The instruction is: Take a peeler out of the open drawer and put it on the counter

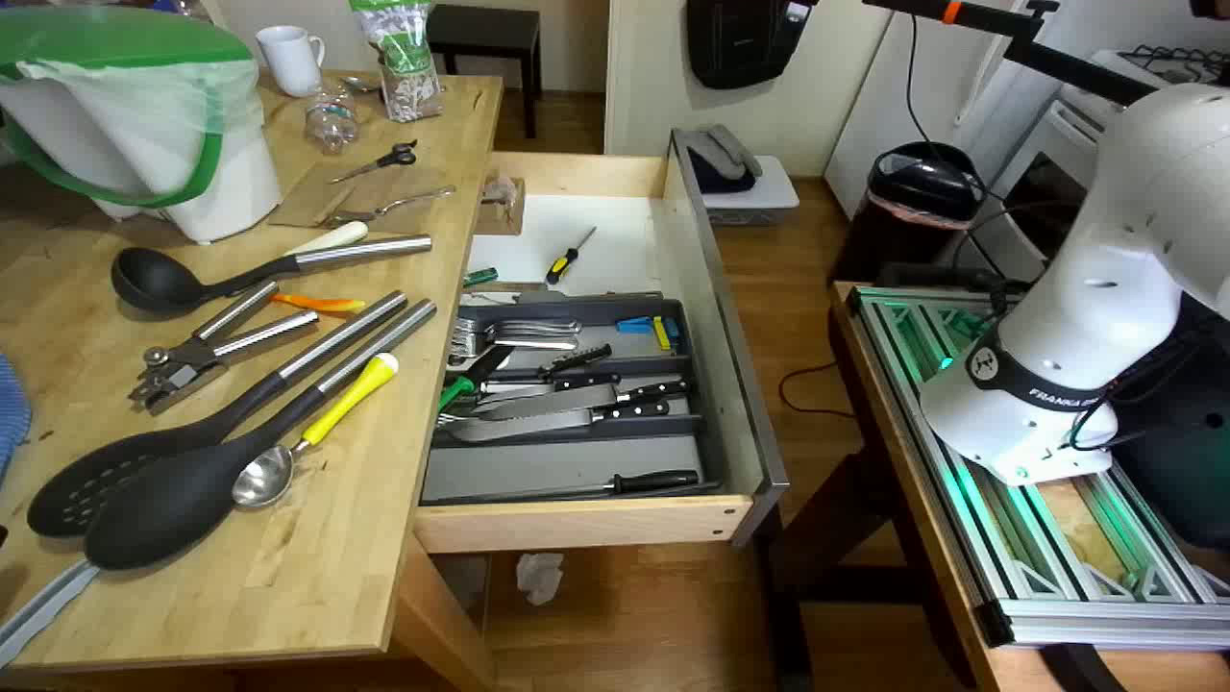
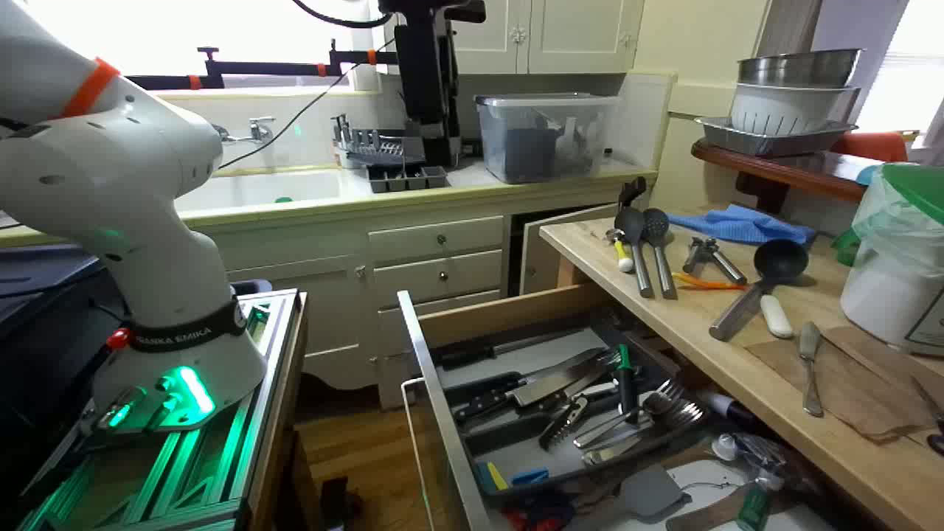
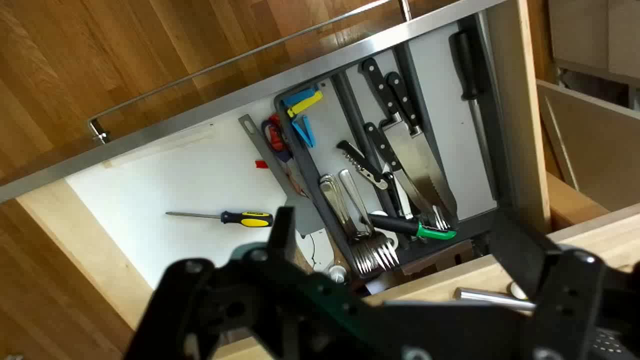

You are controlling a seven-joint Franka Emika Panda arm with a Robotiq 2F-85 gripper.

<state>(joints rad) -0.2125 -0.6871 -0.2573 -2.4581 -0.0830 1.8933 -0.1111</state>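
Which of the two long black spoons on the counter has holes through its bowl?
The slotted spoon, the one nearer the ladle; the solid spoon, next to the yellow-handled scoop, shows none.

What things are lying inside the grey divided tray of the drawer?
Inside the tray are forks, knives, blue and yellow clips, a green-and-black utensil and a black-handled rod, among others. Whatever lies beneath the overlapping forks and knives is covered and cannot be seen.
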